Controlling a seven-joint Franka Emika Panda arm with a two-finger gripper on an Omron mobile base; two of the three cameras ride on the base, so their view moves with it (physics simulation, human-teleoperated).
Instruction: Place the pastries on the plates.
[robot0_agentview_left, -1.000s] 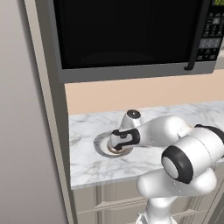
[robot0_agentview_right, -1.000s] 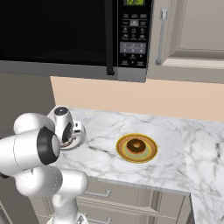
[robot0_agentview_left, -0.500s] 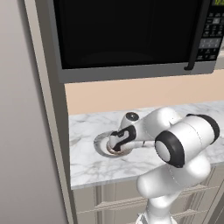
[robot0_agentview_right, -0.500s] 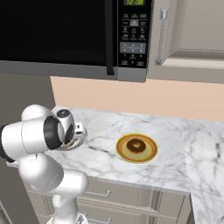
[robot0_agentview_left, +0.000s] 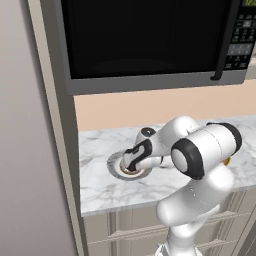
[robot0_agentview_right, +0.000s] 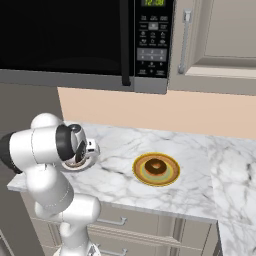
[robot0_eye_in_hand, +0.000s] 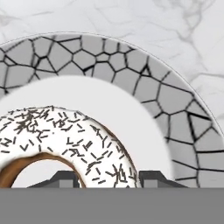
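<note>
1. Microwave (robot0_agentview_left: 150, 42): black glass door, glossy, with a grey lower trim; keypad panel at its right side in the right base view. It hangs above the bench.
2. Bench (robot0_agentview_right: 200, 175): white marble with grey veining, smooth, over pale panelled drawer fronts. A peach backsplash runs behind it.
3. Yellow-orange plate (robot0_agentview_right: 156, 169): round, flat, greenish inner ring, lying toward the middle of the bench, well apart from the grey plate.
4. Grey plate (robot0_eye_in_hand: 183, 127): round and flat; its rim carries a cracked-stone pattern of grey pieces with dark seams, its centre is plain matte white. It lies near the left end of the bench, under the arm's hand (robot0_agentview_left: 116, 161).
5. Glazed doughnut (robot0_agentview_right: 155, 166): small ring, glossy brown-orange, resting at the centre of the yellow-orange plate.
6. Iced doughnut (robot0_eye_in_hand: 65, 140): ring shape, white icing scattered with short dark sprinkles, brown dough showing at the inner hole. It sits over the white centre of the grey plate.
7. End effector (robot0_eye_in_hand: 106, 177): the two dark tips stand either side of the iced ring's wall, pinching it just above or on the plate; contact with the plate cannot be told.
</note>
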